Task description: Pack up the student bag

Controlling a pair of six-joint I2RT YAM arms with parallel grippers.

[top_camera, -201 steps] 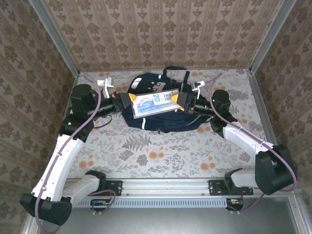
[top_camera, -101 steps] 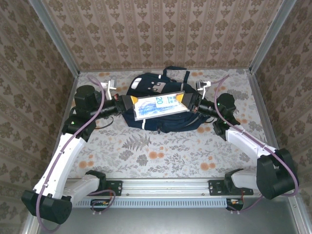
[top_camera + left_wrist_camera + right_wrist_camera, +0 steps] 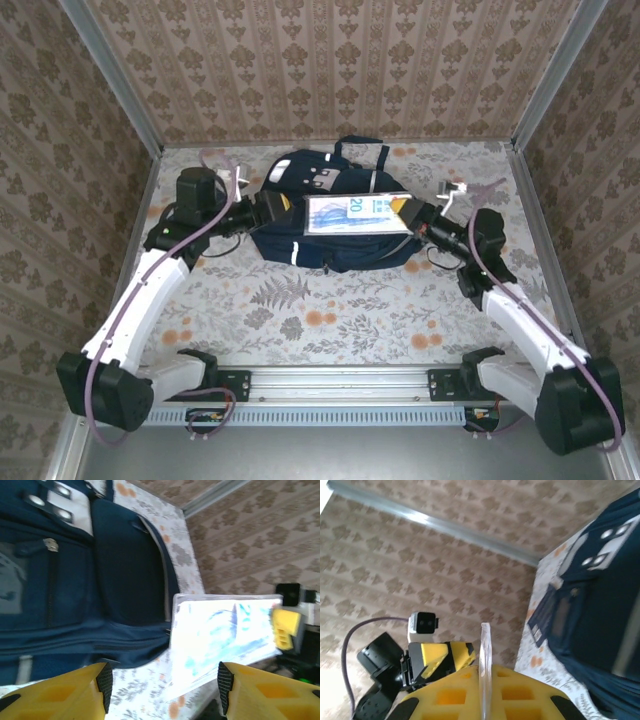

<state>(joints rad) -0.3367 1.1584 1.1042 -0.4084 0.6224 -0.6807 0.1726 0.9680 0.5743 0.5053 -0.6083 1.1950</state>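
The student bag [image 3: 325,245] lies at the back middle of the table, navy blue with grey-white patches; it also appears in the wrist views [image 3: 75,595] [image 3: 600,605]. Above it hangs a clear plastic folder [image 3: 355,212] with a blue print and "20" on it. My right gripper [image 3: 408,212] is shut on the folder's right end; in the right wrist view the folder [image 3: 484,645] stands edge-on, clamped in that gripper [image 3: 485,677]. My left gripper [image 3: 273,207] is open just left of the folder's free end. In the left wrist view the folder [image 3: 225,635] floats beyond that open gripper [image 3: 165,687], touching neither pad.
A floral cloth [image 3: 320,320] covers the table around the bag. Patterned walls and metal corner posts [image 3: 535,90] close in the back and sides. A metal rail [image 3: 330,382] with both arm bases runs along the near edge.
The right gripper closed on the folder's right end, then the left gripper opened and let go of the left end. The folder shifted right with the right arm.
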